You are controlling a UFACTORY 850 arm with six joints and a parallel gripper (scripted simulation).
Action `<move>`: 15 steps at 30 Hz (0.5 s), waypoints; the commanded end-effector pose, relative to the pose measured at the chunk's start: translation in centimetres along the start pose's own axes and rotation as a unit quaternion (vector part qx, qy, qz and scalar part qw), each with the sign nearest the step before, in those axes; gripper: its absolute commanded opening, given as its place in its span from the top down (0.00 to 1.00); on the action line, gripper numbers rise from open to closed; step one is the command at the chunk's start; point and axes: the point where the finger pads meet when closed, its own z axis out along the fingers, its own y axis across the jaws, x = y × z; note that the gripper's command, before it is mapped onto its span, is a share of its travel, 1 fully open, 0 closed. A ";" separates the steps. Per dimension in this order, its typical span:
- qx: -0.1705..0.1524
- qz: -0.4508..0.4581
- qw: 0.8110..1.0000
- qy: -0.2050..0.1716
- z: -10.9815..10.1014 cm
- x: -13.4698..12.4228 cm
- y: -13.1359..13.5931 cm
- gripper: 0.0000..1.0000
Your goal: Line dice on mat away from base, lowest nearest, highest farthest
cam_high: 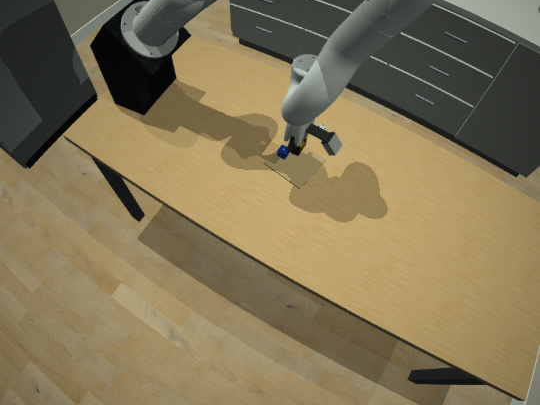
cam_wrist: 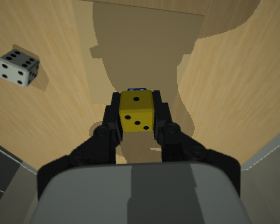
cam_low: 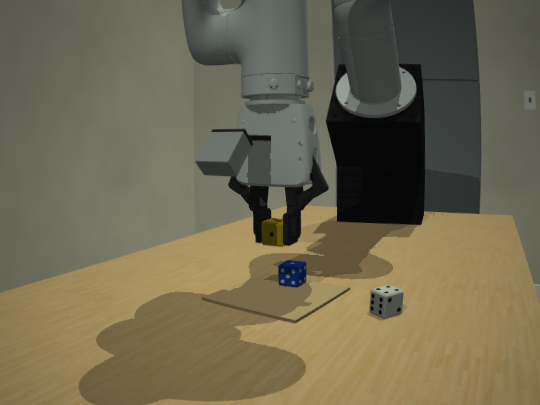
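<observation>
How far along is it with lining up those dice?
One seems placed: the small blue die sits on the thin tan mat, at its end nearer the black base. In hand: the yellow die, clamped between the fingers above the table. Left: the white die, on the wood beside the mat.
</observation>
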 end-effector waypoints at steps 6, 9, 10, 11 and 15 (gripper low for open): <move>0.000 0.000 1.000 0.001 4.4 0.1 -0.1 0.73; 0.000 0.000 1.000 0.001 5.4 0.1 -0.1 0.73; 0.000 0.000 1.000 0.001 5.6 0.1 -0.1 0.73; 0.000 0.000 1.000 0.001 5.8 0.0 -0.1 0.73; 0.000 0.000 1.000 0.001 6.1 0.0 -0.1 0.73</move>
